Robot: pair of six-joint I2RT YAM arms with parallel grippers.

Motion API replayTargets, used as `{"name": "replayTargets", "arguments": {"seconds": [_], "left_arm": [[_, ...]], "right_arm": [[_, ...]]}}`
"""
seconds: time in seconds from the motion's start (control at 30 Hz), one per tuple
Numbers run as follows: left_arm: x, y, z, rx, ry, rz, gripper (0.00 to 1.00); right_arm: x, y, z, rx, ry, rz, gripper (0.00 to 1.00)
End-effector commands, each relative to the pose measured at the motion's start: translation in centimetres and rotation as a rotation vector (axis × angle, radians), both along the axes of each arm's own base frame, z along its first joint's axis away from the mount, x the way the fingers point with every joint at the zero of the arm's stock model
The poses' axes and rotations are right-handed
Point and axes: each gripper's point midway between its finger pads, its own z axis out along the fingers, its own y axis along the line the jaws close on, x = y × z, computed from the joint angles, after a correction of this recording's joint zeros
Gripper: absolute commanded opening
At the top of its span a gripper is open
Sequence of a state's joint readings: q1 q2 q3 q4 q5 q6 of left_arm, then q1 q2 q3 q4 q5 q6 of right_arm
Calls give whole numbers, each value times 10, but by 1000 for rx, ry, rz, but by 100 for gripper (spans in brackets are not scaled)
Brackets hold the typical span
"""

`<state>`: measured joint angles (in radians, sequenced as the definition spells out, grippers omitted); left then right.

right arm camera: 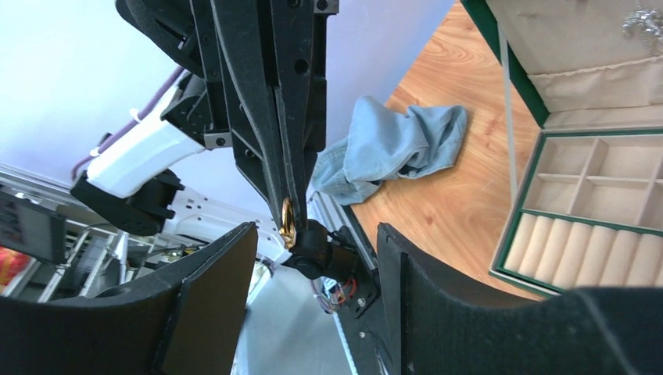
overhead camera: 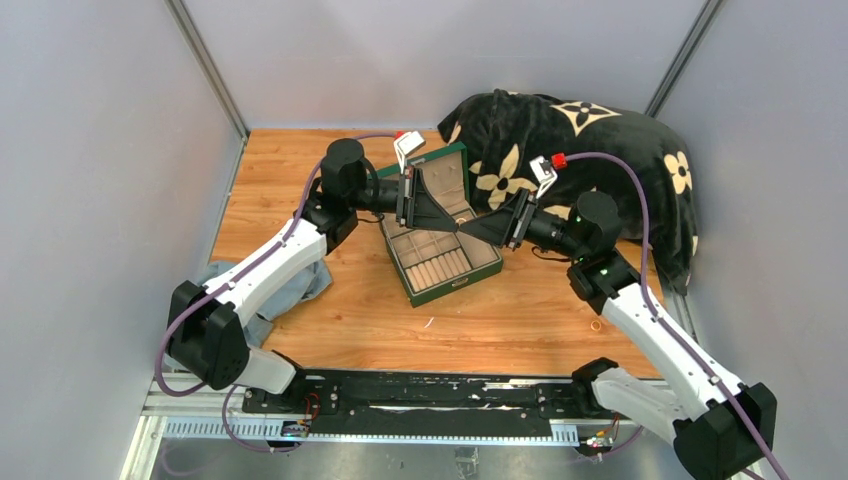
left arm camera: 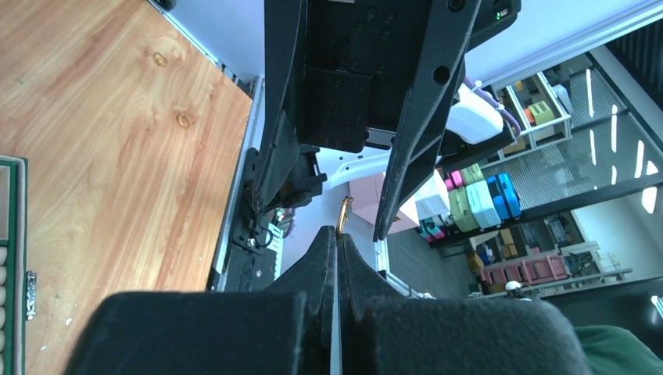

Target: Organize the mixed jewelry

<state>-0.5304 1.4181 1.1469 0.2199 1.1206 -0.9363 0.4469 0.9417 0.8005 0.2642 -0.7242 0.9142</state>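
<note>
At the bottom centre of the left wrist view, your left gripper point(left arm camera: 338, 234) is pressing its jaws fully together. It is pinching a small gold ring point(left arm camera: 342, 212) that is sticking up on edge out of the tips.

In the right wrist view, your right gripper point(right arm camera: 317, 234) is facing it tip to tip. Its jaws are standing wide apart along the bottom of the frame and are gripping nothing. The ring is hanging in the gap between them, nearer the finger on the left of the frame. From this angle it seems to be touching neither finger.

Past the grippers, on the right of that view, the green box point(right arm camera: 582, 168) is sitting open on the table point(overhead camera: 300, 180), showing its pale compartments and ring rolls. A glinting silvery cluster point(right arm camera: 645, 19) is resting on the lid's lining in the upper right corner. A blue cloth point(right arm camera: 391, 144) is lying crumpled on the wood in the middle of the frame, apart from the box.

In the upper left of the left wrist view, one loose ring point(left arm camera: 159, 58) and a second loose ring point(left arm camera: 184, 120) are lying flat on the wood, near each other but not touching.

Farthest back, in the upper right of the top view, a black blanket point(overhead camera: 580, 140) with pale flowers is lying heaped against the wall.
</note>
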Motion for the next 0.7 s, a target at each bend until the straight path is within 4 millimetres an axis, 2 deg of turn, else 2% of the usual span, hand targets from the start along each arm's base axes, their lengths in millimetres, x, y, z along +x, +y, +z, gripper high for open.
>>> {"name": "replayTargets", "arguments": {"seconds": [0.0, 0.23, 0.67], "left_arm": [[2, 2, 10, -23, -15, 13, 0], [4, 2, 8, -25, -11, 19, 0], [8, 2, 2, -16, -4, 31, 0]], "right_arm": [[-3, 3, 18, 76, -21, 40, 60], [-3, 3, 19, 87, -20, 38, 35], [-1, 2, 13, 77, 4, 21, 26]]}}
